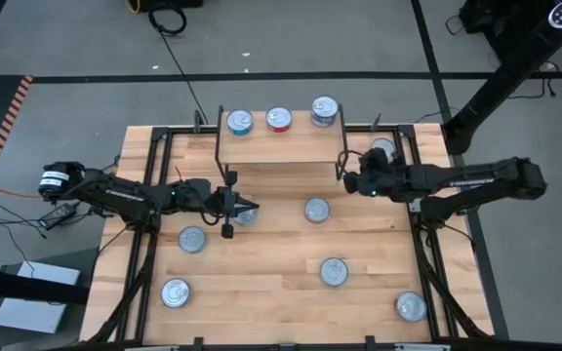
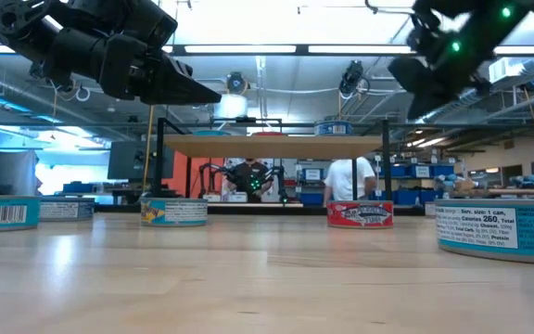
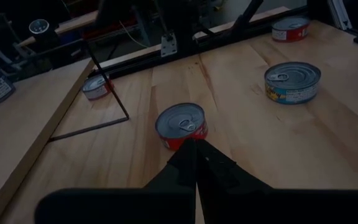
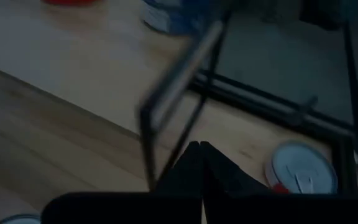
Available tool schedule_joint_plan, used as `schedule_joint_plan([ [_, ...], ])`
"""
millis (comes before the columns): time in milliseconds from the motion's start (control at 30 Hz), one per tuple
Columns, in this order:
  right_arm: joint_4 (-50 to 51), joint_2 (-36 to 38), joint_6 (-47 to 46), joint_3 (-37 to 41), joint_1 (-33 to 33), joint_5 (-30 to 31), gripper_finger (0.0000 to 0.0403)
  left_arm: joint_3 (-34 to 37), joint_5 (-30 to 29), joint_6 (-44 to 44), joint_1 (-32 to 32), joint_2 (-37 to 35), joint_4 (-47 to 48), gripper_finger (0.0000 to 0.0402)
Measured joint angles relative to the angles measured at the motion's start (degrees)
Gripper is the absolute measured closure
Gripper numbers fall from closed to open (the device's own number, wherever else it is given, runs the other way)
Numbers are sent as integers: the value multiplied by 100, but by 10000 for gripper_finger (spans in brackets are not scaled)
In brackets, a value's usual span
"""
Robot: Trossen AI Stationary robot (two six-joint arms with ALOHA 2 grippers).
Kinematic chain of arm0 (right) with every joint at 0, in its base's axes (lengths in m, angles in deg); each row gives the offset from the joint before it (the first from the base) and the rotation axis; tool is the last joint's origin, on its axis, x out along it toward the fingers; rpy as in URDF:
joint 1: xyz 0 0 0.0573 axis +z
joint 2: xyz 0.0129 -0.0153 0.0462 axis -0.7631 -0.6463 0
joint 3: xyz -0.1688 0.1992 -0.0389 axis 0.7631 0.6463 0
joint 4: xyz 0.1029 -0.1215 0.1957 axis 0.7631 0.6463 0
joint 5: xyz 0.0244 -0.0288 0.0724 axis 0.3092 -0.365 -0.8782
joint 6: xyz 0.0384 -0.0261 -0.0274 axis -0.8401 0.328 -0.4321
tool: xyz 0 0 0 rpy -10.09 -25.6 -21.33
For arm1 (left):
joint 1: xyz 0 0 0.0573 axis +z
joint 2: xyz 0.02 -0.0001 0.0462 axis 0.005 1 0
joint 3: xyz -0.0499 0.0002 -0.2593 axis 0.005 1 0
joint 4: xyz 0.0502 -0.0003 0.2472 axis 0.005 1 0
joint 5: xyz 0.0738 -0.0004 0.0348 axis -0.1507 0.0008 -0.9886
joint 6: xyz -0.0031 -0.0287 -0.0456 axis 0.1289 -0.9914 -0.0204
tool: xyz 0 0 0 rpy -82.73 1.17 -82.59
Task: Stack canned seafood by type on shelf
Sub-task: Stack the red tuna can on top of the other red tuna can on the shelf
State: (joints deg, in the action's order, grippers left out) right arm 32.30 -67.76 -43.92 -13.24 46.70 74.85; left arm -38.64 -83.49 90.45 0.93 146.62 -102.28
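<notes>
shelf (image 1: 279, 148) long axis left-right, cans (image 1: 279, 119) upright

Left end effector (image 1: 247, 207) closed; right end effector (image 1: 347, 181) closed, both raised

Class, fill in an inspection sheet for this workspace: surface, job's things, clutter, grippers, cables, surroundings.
Surface: light wooden table, bare between cans.
Job's things: shelf holds four cans, teal, red, two stacked blue; the other cans sit scattered on the table.
Clutter: nothing seen.
Grippers: left gripper shut, empty, above a teal can; right gripper shut, empty, beside the shelf's leg.
Cables: a black cable crosses the floor.
Surroundings: people stand behind the table in the low view.
</notes>
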Motion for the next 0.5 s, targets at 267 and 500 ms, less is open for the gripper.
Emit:
schedule_joint_plan([
  [267, 176, 23, -266, 354, -358, -244, 401, 0, 2, 6, 0, -1, -4, 396],
  [500, 603, -32, -370, 354, -1917, -913, 401, 0, 4, 11, -1, -1, -74, 396],
])
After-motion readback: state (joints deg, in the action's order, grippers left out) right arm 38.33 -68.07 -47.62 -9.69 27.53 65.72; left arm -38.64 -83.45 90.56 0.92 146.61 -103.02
